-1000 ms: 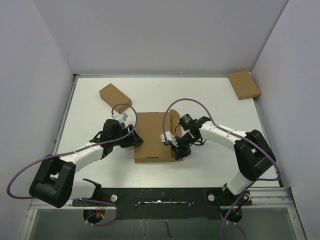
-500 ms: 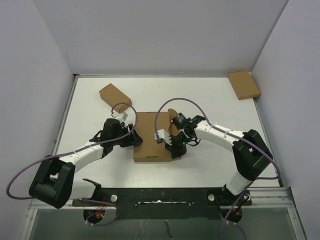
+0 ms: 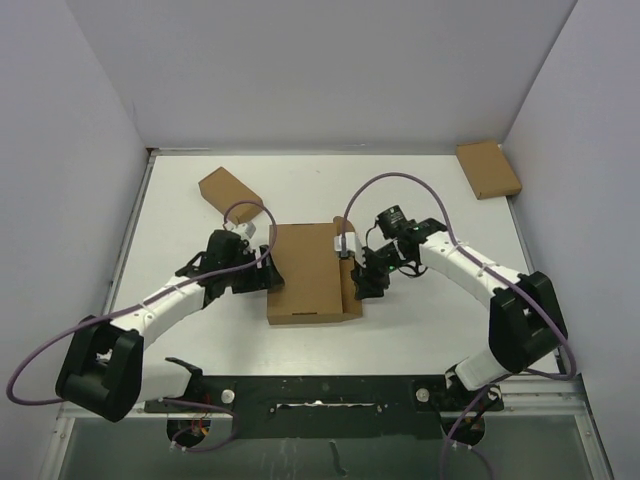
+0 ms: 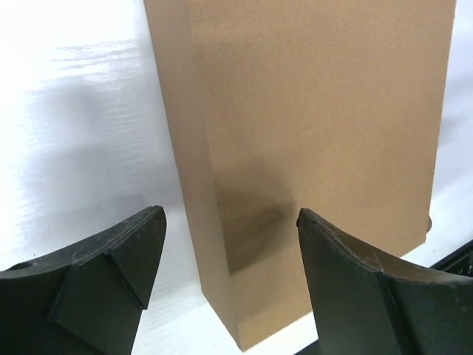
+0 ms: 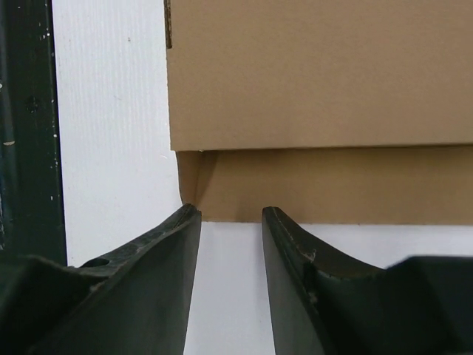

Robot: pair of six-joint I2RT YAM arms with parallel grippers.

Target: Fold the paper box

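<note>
The paper box lies mid-table as a flat closed brown cardboard shape, with a narrow flap sticking out along its right side. My left gripper is open at the box's left edge. In the left wrist view its jaws straddle the box's left side wall without touching it. My right gripper is just right of the box, open by a narrow gap and empty. In the right wrist view its fingertips sit at the outer edge of the side flap, below the top panel.
A small ready-made cardboard box lies at the back left and another at the back right corner. A black rail runs along the near edge. Grey walls enclose the white table.
My right gripper has risen and opened partway, just outside the side flap. My left gripper has shifted slightly along the box's left edge.
</note>
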